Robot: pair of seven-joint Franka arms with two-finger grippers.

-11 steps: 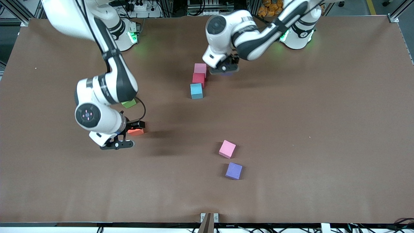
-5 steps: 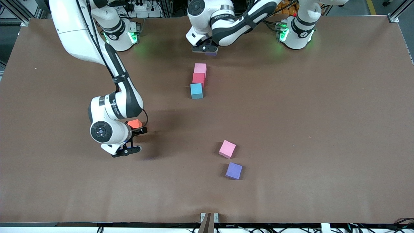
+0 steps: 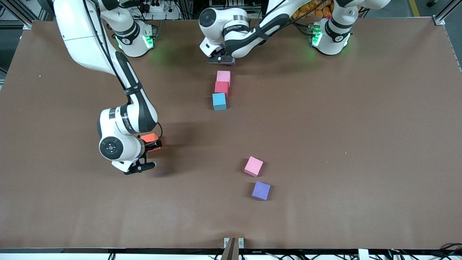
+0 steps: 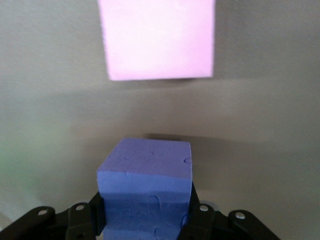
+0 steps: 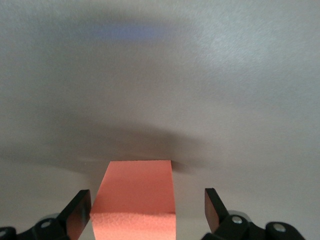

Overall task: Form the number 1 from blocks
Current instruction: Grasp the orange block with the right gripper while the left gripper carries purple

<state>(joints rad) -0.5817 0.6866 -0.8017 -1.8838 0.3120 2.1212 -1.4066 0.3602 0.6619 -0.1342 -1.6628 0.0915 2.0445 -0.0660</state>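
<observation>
Brown table: left gripper pinches purple block just beside pink block; right gripper spread around orange block.

Left claw low, fingers clamped shut on its load, right claw low, fingers spread wide

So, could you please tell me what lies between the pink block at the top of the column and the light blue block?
A red block sits between the pink block and the light blue block, as the front view shows.
</observation>
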